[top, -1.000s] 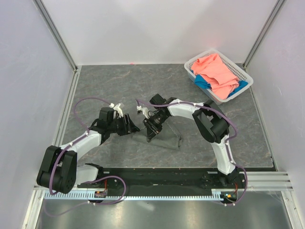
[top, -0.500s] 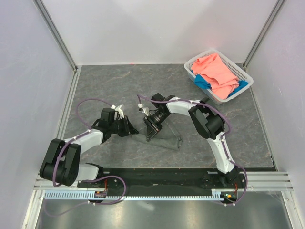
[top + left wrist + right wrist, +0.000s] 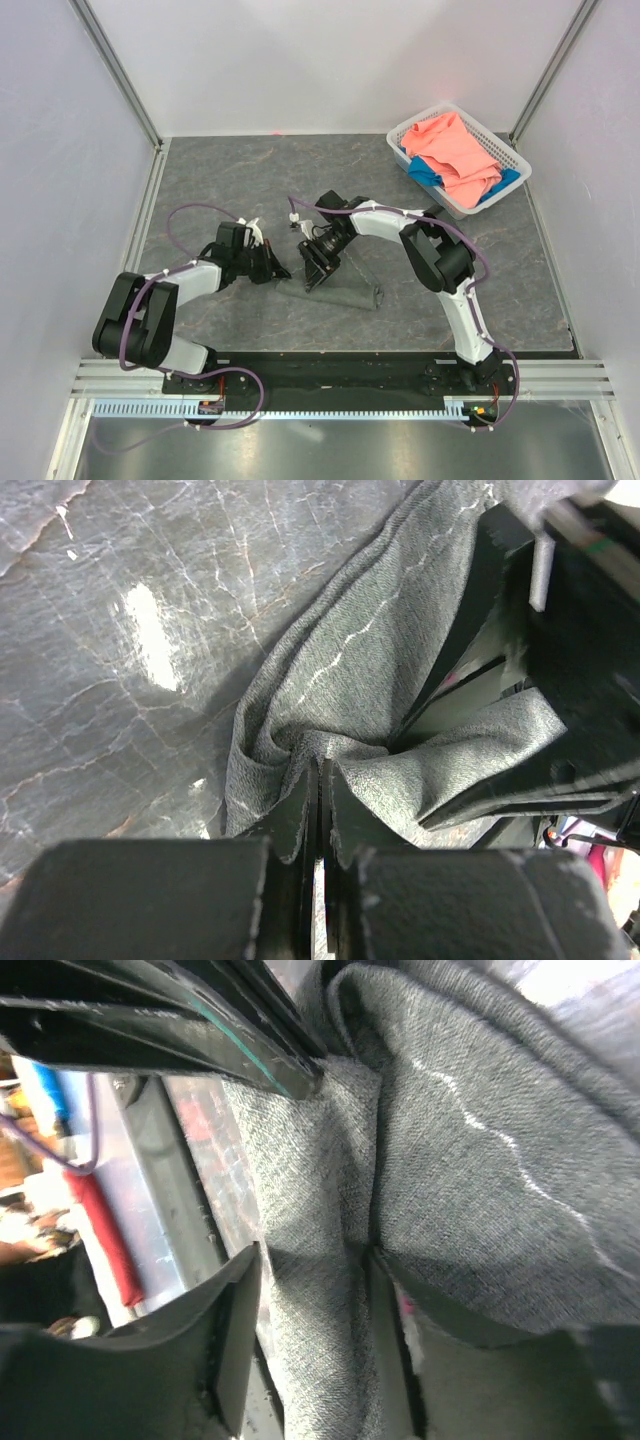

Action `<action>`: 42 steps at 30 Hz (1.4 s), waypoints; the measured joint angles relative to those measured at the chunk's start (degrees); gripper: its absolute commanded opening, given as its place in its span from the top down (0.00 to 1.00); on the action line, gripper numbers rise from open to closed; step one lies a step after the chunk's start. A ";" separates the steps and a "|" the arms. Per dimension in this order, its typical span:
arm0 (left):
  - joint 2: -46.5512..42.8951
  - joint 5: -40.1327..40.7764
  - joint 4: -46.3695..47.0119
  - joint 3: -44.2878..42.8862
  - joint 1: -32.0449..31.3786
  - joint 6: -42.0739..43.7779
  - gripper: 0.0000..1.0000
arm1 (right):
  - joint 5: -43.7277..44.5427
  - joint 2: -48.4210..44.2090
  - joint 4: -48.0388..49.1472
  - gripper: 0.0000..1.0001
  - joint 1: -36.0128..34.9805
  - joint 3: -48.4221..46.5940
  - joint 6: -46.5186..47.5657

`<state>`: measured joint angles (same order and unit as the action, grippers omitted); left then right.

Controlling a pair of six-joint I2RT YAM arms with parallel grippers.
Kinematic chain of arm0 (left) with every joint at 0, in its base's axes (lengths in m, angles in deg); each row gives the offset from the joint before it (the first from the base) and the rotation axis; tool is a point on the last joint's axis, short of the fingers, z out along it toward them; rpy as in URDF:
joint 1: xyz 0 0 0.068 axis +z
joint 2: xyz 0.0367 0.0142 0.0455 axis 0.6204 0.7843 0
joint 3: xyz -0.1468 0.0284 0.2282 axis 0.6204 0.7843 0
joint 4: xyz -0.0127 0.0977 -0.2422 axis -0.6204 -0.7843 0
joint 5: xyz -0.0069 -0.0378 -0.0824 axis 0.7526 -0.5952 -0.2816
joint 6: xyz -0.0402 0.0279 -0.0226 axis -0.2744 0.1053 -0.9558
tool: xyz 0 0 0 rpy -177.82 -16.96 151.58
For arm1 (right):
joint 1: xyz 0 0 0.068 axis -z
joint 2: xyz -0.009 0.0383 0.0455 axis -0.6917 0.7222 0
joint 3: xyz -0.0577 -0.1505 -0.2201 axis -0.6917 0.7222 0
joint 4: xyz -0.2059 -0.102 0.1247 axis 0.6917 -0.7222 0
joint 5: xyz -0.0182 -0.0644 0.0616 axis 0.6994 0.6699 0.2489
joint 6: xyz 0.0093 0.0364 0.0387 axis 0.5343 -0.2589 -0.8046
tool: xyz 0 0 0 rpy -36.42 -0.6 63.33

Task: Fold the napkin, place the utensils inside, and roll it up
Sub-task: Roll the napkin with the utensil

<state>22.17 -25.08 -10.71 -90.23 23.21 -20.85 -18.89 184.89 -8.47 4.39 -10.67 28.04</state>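
Observation:
The dark grey napkin [image 3: 345, 293] lies bunched and partly rolled on the table between the two arms. My left gripper [image 3: 278, 270] is at its left end. In the left wrist view the left gripper [image 3: 320, 780] is shut on a pinched fold of the napkin [image 3: 350, 660]. My right gripper [image 3: 312, 275] points down onto the cloth just to the right. In the right wrist view the right gripper [image 3: 315, 1300] stands open astride a ridge of the napkin [image 3: 470, 1160], with a gap at its left finger. The utensils are hidden.
A white basket [image 3: 512, 152] stands at the back right with a salmon-pink cloth [image 3: 455, 150] over a blue cloth [image 3: 425, 172]. White walls ring the marbled tabletop [image 3: 230, 180]. The black base rail [image 3: 330, 370] runs along the near edge.
My left gripper has shut on the napkin's left end. My right gripper's jaws have spread wider over the cloth. Both arms stayed almost in place.

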 measured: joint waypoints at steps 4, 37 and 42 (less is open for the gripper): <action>1.44 -0.11 -0.33 -0.90 0.00 0.00 0.98 | 4.39 -2.86 2.40 0.25 -0.20 0.98 -0.48; 6.25 -0.22 -7.04 -6.64 -0.04 0.02 0.98 | 43.98 -26.82 22.21 0.41 -14.88 25.51 7.80; 6.25 -0.24 -7.17 -6.75 -0.07 0.04 0.77 | 44.02 -25.20 22.25 0.57 -14.88 25.51 7.98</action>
<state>28.42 -25.32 -17.88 -96.98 23.14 -20.80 25.13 159.69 13.78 -10.49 14.84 36.02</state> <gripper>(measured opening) 0.043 0.515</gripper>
